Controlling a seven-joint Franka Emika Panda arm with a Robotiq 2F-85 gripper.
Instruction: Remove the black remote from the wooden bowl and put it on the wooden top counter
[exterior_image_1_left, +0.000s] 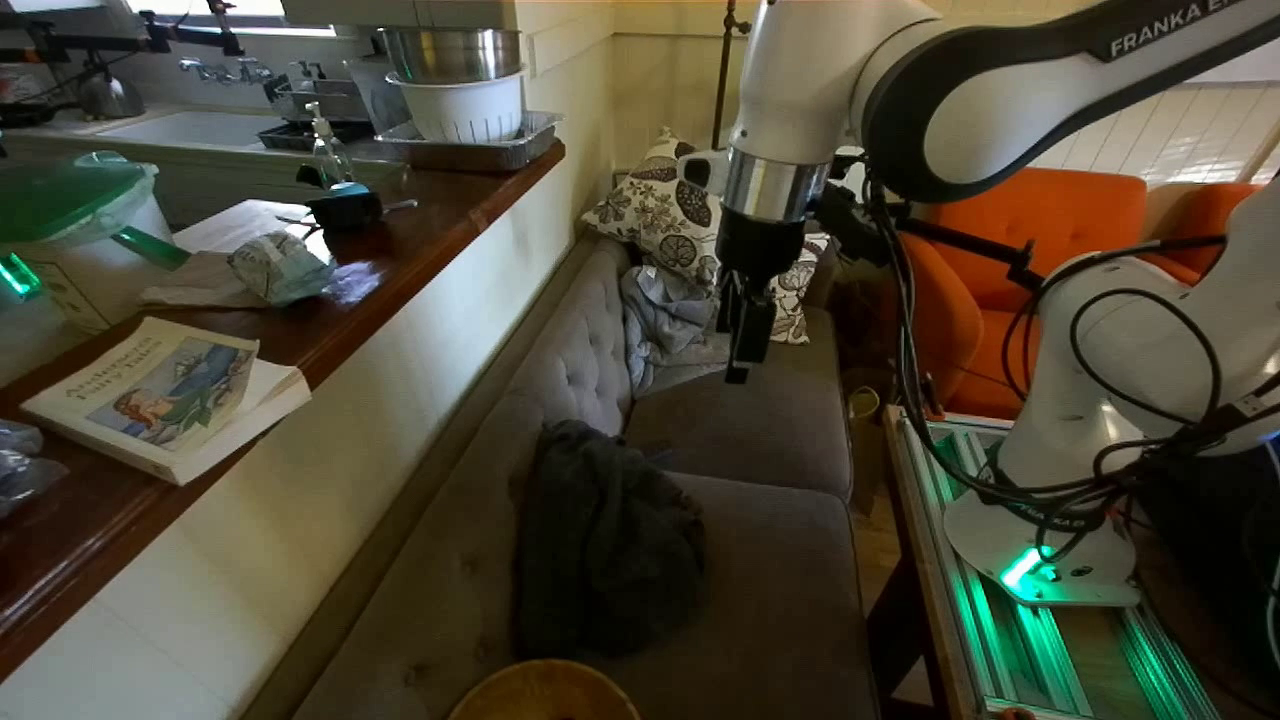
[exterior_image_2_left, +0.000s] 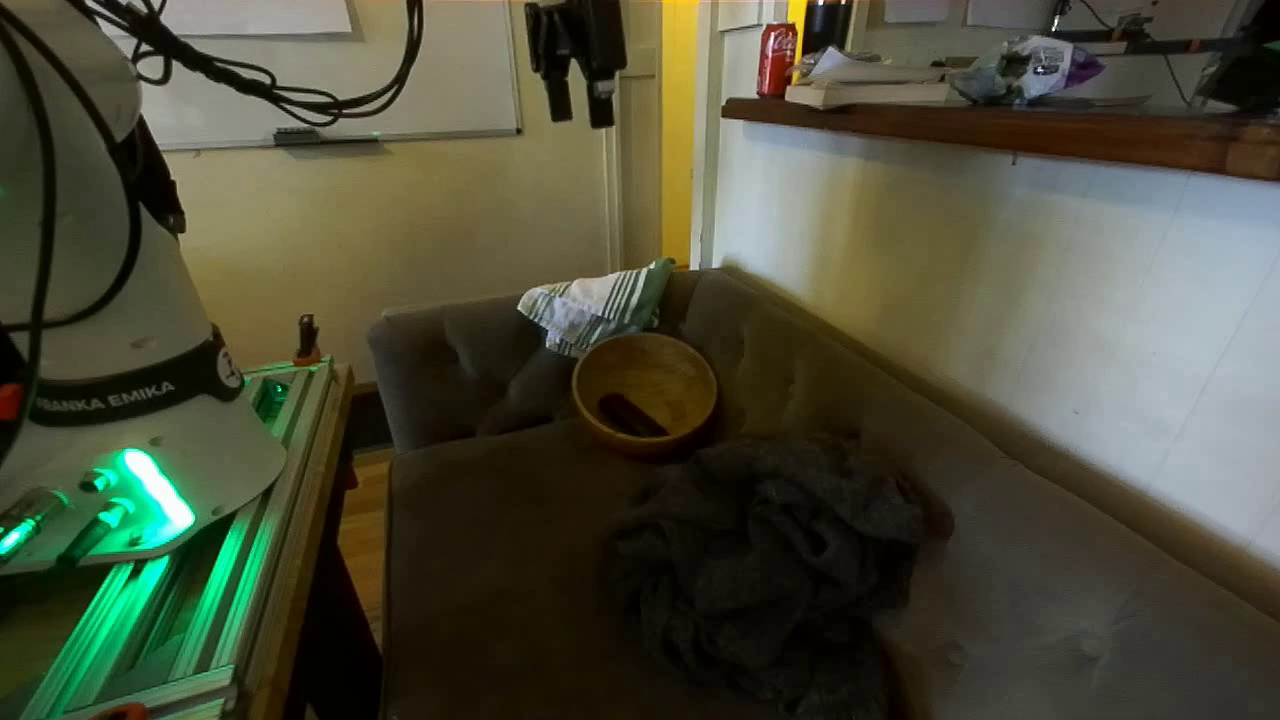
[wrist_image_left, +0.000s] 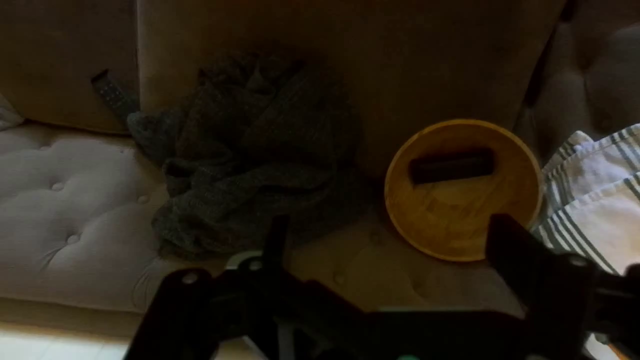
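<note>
The wooden bowl (exterior_image_2_left: 680, 385) sits on the grey sofa; in an exterior view only its edge (exterior_image_1_left: 545, 692) shows. It also shows in the wrist view (wrist_image_left: 452, 220). A dark, oblong black remote (exterior_image_2_left: 630, 415) lies inside it, seen also in the wrist view (wrist_image_left: 452, 167). The wooden counter top (exterior_image_1_left: 440, 235) runs along the wall above the sofa back, and its edge shows in an exterior view (exterior_image_2_left: 1000, 125). My gripper (exterior_image_1_left: 740, 372) hangs high above the sofa, fingers down, apart from the bowl. In the wrist view its fingers (wrist_image_left: 390, 220) are wide apart with nothing between them.
A dark blanket (exterior_image_2_left: 770, 570) lies beside the bowl. A striped towel (exterior_image_2_left: 595, 305) lies behind it. Another remote-like thing (wrist_image_left: 115, 95) pokes out by the blanket. On the counter are a book (exterior_image_1_left: 170, 395), a crumpled bag (exterior_image_1_left: 280, 268) and a red can (exterior_image_2_left: 777, 60).
</note>
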